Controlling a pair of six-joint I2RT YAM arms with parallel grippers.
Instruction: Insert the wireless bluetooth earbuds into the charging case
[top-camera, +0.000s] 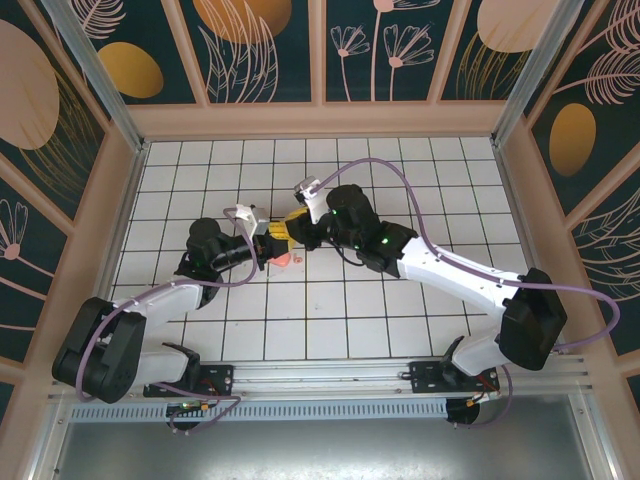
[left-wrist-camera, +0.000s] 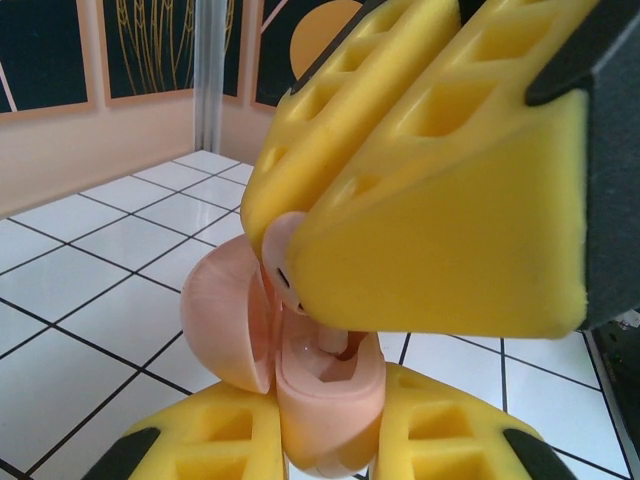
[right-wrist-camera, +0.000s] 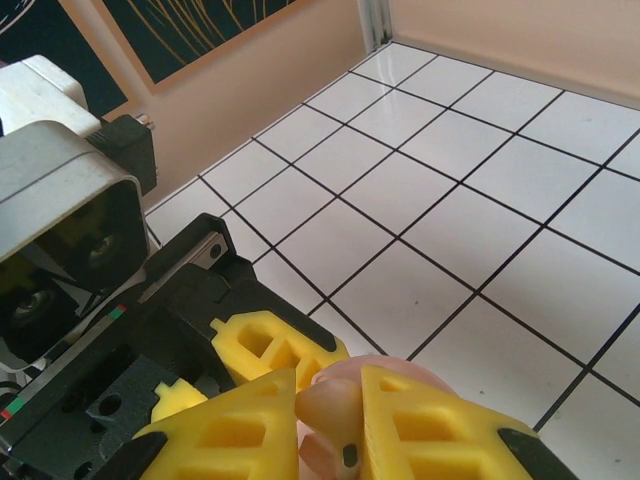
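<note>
Left wrist: pale-pink earbud piece (left-wrist-camera: 276, 250) over open salmon-pink plastic case (left-wrist-camera: 330, 395).
Right gripper (right-wrist-camera: 330, 400) pinches it, left gripper (left-wrist-camera: 325, 435) clamps case; lower squarely.

Salmon-pink rounded plastic charging case with hinged lid (left-wrist-camera: 330, 410): 1.
Tiny pale-pink earbud pieces (right-wrist-camera: 322, 405): 2 counted.
White-and-black robot arms: 2, left arm (top-camera: 160, 300), right arm (top-camera: 450, 265).
Yellow-jawed grippers: 2, left gripper (top-camera: 272, 250), right gripper (top-camera: 295, 235).
White tiled table (top-camera: 400, 310): 1.

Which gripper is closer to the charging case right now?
Left. The left gripper grips the charging case by its sides; the right gripper hangs just above its open top, pinching an earbud.
</note>
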